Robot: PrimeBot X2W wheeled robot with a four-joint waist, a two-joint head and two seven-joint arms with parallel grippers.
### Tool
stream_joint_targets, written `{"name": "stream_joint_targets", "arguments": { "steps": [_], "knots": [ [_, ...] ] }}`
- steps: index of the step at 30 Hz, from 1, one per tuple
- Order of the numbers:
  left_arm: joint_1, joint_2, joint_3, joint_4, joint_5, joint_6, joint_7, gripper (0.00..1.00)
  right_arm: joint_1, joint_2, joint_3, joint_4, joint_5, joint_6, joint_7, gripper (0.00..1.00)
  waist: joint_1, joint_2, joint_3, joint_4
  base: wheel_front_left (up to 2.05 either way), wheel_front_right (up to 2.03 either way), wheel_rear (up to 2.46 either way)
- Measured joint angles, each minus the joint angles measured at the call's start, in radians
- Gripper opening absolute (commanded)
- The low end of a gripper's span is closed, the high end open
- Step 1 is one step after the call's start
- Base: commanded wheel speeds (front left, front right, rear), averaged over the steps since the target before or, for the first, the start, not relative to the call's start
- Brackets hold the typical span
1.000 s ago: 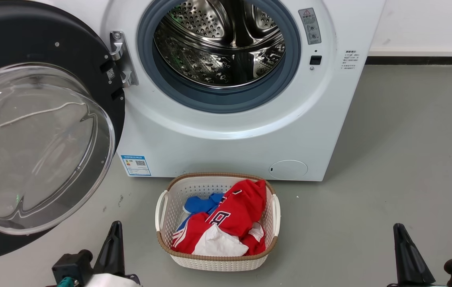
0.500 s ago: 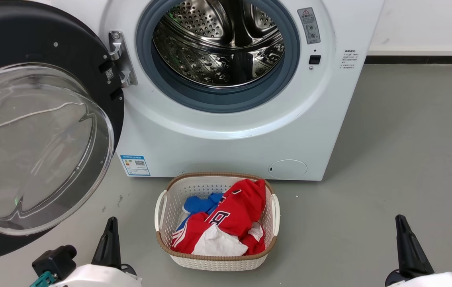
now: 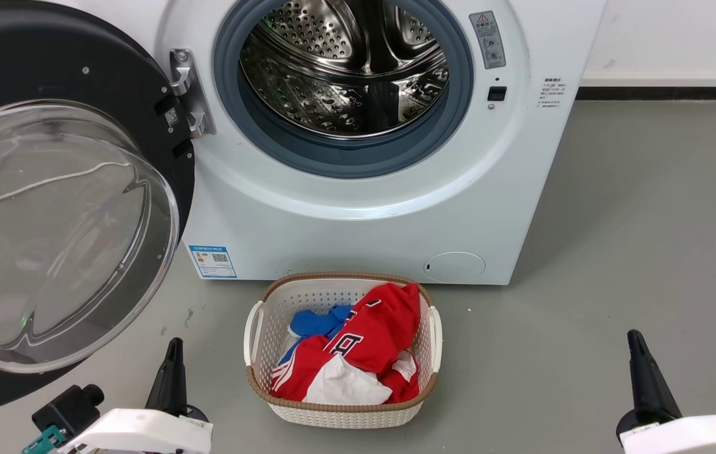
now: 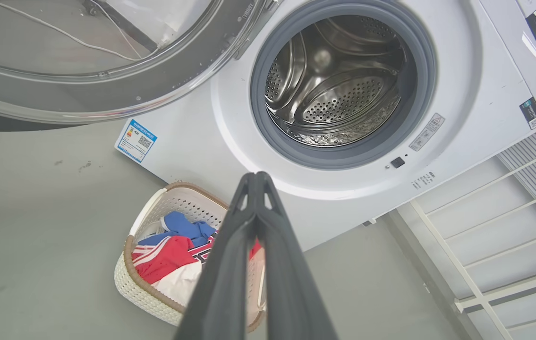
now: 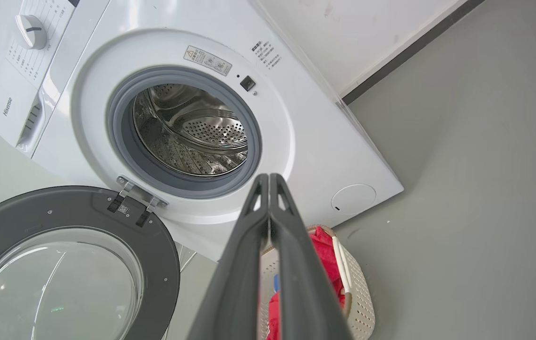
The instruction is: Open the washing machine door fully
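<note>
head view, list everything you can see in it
washer: 1, white, centre back
door: 1, black with clear glass bowl, swung open at left
drum: 1, steel, inside washer
seal: 1, grey, ringing the drum
flap: 1, white, washer's lower right
sticker: 1, blue and white, washer's lower left
basket: 1, cream with brown rim, floor before washer
clothes: a heap, red, blue, white, in basket
floor: grey
wall: white, upper right
left hand: dark, shut, lower left
right hand: dark, shut, lower right

Clear glass-bowled washing machine door (image 3: pixel 67 208), shiny perforated steel drum (image 3: pixel 345 69), woven plastic basket (image 3: pixel 342 413)
</note>
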Motion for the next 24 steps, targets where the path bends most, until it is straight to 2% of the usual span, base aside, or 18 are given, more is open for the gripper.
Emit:
{"name": "stream_joint_targets", "arguments": {
  "steps": [24],
  "knots": [
    [-0.038, 0.000, 0.021, 0.019, -0.301, -0.014, 0.071, 0.00, -0.060, -0.004, -0.007, 0.046, 0.302, 0.000, 0.069, 0.00, 0.0000, 0.0000, 0.002, -0.004, 0.00, 0.00, 0.00]
  ]
}}
